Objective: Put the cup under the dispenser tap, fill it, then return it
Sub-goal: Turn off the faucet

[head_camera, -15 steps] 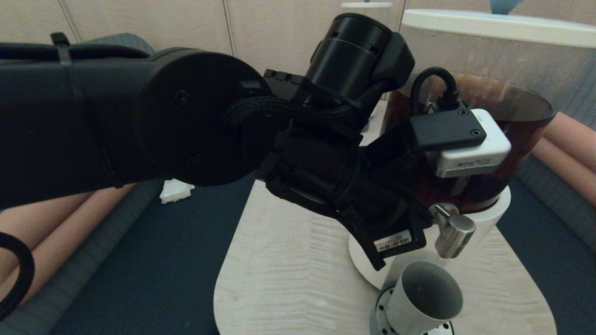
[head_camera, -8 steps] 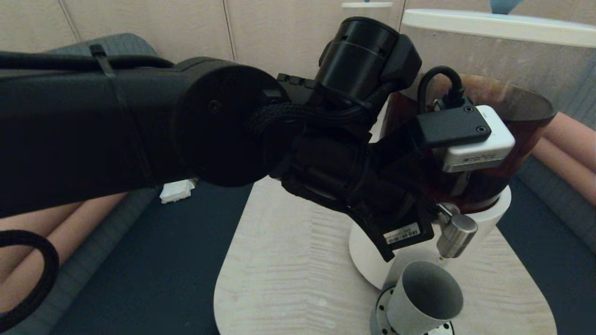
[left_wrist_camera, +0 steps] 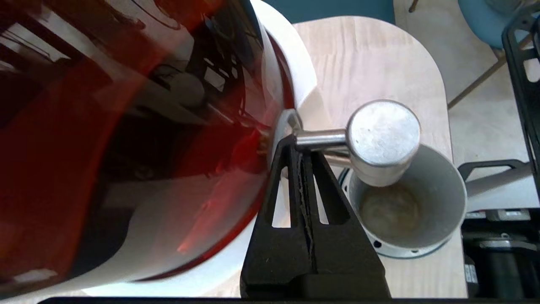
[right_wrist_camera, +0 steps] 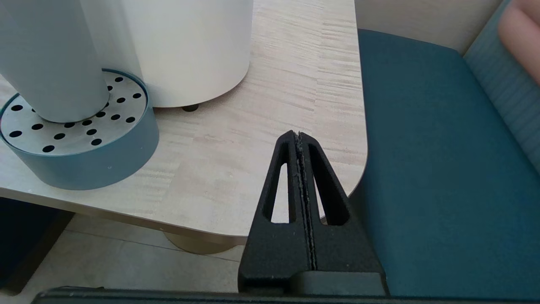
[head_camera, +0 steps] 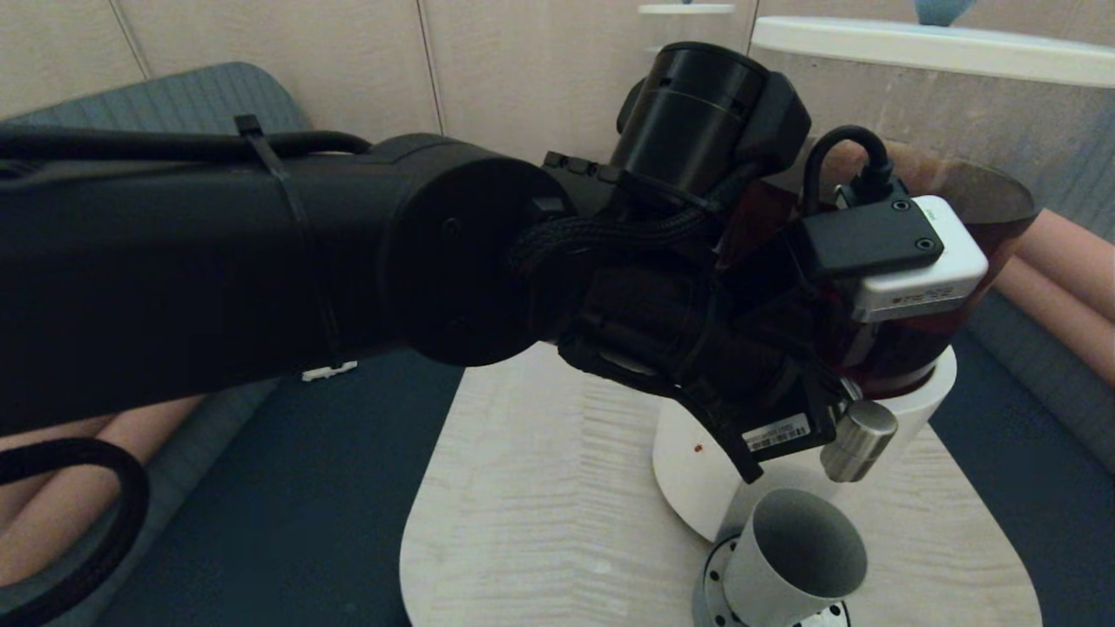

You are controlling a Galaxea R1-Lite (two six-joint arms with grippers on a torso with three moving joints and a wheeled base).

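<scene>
The grey cup (head_camera: 797, 557) stands upright on a round perforated drip tray (head_camera: 710, 579), right under the dispenser tap (head_camera: 858, 440). From the left wrist the steel tap (left_wrist_camera: 382, 135) hangs over the cup (left_wrist_camera: 422, 219), whose bottom looks dull brownish; no stream shows. My left gripper (left_wrist_camera: 297, 141) is shut, its tips pressed against the tap's thin stem beside the tank. My right gripper (right_wrist_camera: 298, 135) is shut and empty, low beside the table's edge, with the cup (right_wrist_camera: 50, 63) off to one side; it is out of the head view.
The large dispenser has a white base (head_camera: 688, 461) and a tank of dark red liquid (left_wrist_camera: 126, 126). My left arm (head_camera: 261, 261) fills much of the head view. Dark blue seating (right_wrist_camera: 443, 169) borders the pale wooden table (head_camera: 540, 522).
My left arm has pushed further right towards the dispenser, and its wrist now covers the tap's stem. The cup has stayed put.
</scene>
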